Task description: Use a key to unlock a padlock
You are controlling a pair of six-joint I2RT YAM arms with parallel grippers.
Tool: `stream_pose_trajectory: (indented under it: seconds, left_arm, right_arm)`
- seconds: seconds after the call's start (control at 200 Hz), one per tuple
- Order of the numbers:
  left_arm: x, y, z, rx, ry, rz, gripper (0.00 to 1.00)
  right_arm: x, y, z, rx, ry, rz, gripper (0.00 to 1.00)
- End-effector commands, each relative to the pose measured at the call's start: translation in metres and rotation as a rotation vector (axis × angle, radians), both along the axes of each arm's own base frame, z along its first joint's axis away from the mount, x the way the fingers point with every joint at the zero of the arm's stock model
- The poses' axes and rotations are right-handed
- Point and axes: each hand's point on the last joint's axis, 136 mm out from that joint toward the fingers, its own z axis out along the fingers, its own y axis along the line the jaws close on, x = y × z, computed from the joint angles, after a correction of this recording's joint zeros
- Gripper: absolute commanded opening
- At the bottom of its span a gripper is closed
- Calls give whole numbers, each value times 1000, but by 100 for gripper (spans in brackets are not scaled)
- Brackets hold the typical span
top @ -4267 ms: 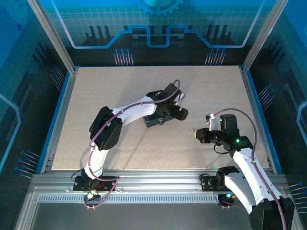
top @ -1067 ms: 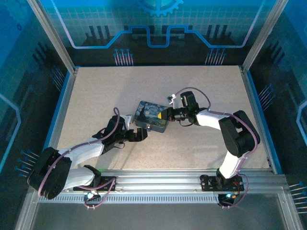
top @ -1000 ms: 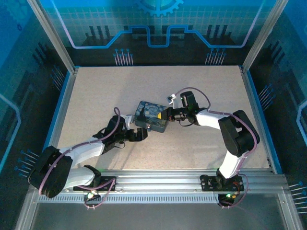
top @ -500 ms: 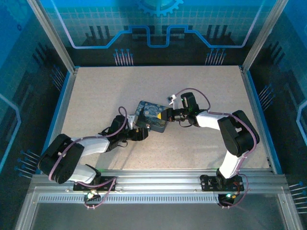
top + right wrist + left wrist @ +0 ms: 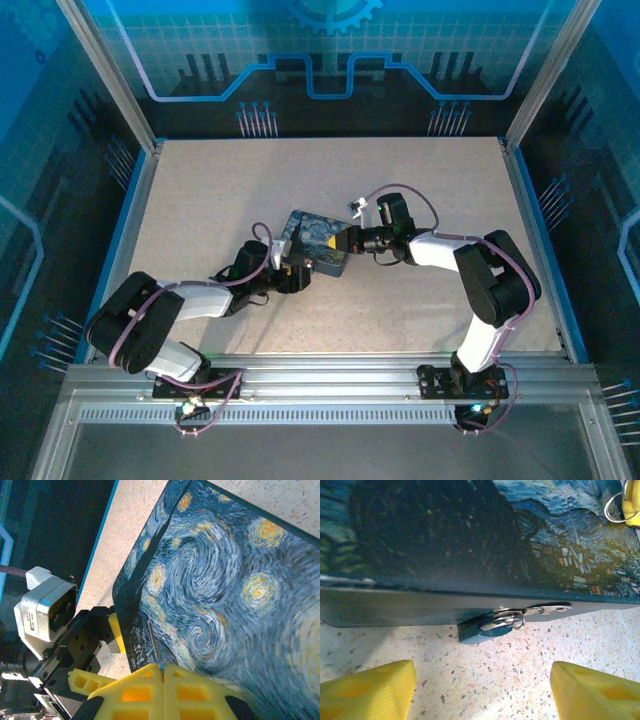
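The padlock, a small dark body with a silvery shackle, hangs from the hasp on the near side wall of the night-sky box. My left gripper stands open just in front of it, one yellow pad on each side, not touching the lock. In the top view that left gripper is at the box's near-left edge. My right gripper is shut on the key, a thin blade sticking out over the box lid. From above, the right gripper sits at the box's right edge.
The speckled table has free room behind and to either side of the box. Blue rails and metal frame posts bound the table. A silver key ring shows above the lid near the right gripper's pad.
My left gripper has come down and back to the box's near side and its jaws have narrowed somewhat. The right arm has reached in to the box.
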Motion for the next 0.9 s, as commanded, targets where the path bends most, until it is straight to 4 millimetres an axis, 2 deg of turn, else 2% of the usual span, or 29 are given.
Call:
stream_pose_trajectory:
  seconds: [0.0, 0.215, 0.61, 0.895]
  left_arm:
    - [5, -6, 2, 23, -50, -13, 72]
    - [9, -16, -2, 26, -57, -20, 71]
    - [15, -32, -9, 22, -70, -31, 61]
    - [16, -42, -11, 22, -78, -33, 57]
  right_arm:
    - [-23, -5, -34, -79, 114, 2, 1]
    - [-25, -5, -35, -83, 116, 0, 1]
    - [-29, -7, -36, -91, 117, -4, 1]
    - [-32, -4, -36, -92, 116, -2, 1]
